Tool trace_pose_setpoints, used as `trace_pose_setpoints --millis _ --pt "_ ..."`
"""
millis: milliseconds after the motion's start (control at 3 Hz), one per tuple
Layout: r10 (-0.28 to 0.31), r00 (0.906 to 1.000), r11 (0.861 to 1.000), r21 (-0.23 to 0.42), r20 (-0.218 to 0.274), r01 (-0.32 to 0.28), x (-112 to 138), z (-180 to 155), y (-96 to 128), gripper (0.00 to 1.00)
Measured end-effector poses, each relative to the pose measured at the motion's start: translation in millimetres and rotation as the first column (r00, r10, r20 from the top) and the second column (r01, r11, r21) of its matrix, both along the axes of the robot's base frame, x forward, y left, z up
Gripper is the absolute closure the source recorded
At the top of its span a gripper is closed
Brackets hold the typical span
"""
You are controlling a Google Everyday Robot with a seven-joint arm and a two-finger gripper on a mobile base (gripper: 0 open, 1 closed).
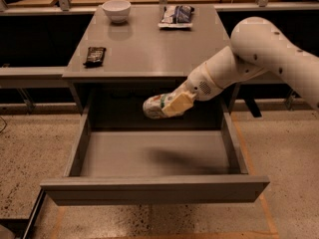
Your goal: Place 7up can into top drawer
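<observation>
The top drawer [149, 189] is pulled wide open below the grey table, and its floor is bare. My gripper [167, 105] reaches in from the right and is shut on the 7up can [154, 106], a silvery-white can with green markings. The can lies on its side in the grip, held in the air above the back part of the drawer, just below the table's front edge. The tan fingers [175, 103] cover the can's right half.
On the table [144, 54] stand a white bowl [116, 10] at the back left, a blue-white snack bag [176, 15] at the back, and a dark snack bar [94, 55] at the left edge. The speckled floor lies on both sides.
</observation>
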State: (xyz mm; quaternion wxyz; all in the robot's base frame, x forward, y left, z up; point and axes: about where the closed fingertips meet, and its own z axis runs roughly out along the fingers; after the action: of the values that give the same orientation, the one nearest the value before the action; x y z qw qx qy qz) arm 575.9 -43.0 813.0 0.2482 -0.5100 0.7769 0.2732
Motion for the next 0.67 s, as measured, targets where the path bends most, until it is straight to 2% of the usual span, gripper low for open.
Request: trace_pose_setpoints --millis 333,667 --pt "0.016 0.9951 1.000 0.013 -0.098 -0.015 -15.9 -44.5 0.3 0.82" --pt "0.017 0.9789 0.998 0.059 -0.204 -0.005 -33.2 -87.4 -0.4 0.61"
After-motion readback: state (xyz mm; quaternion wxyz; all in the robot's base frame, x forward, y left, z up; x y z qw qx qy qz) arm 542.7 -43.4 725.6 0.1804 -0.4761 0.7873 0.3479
